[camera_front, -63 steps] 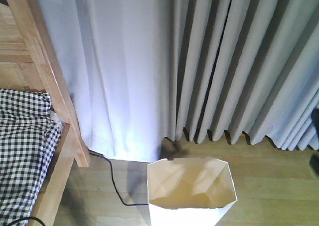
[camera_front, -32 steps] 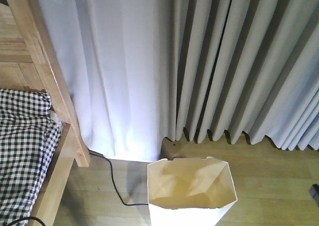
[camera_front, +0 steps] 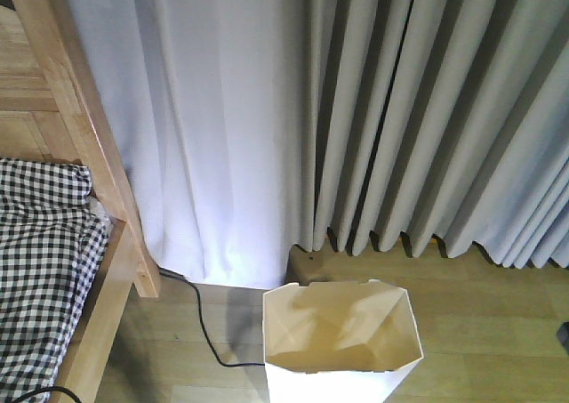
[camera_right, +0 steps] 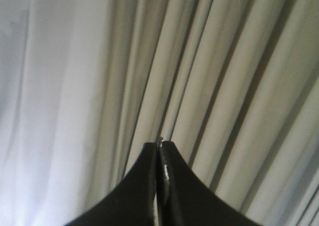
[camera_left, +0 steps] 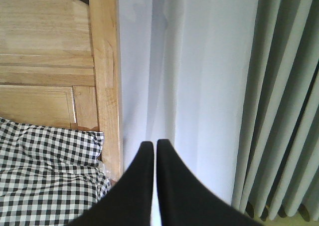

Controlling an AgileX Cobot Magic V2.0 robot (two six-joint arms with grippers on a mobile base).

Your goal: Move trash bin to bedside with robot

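Observation:
The white trash bin (camera_front: 342, 345) with an angular rim and cream inside stands on the wooden floor at the bottom middle of the front view, to the right of the bed. The bed's light wooden frame (camera_front: 100, 185) and black-and-white checked bedding (camera_front: 40, 270) fill the left side; they also show in the left wrist view, frame (camera_left: 104, 86) and bedding (camera_left: 47, 176). My left gripper (camera_left: 151, 145) is shut and empty, facing the bed post and curtain. My right gripper (camera_right: 159, 144) is shut and empty, facing curtain folds. Neither touches the bin.
Grey-white curtains (camera_front: 356, 109) hang to the floor behind the bin. A black cable (camera_front: 203, 327) runs over the floor between bed and bin. A small dark shape (camera_front: 564, 334) shows at the right edge.
The dark shape at the right edge has dropped from mid height to low down and has almost left the view. The bin and bed have not moved.

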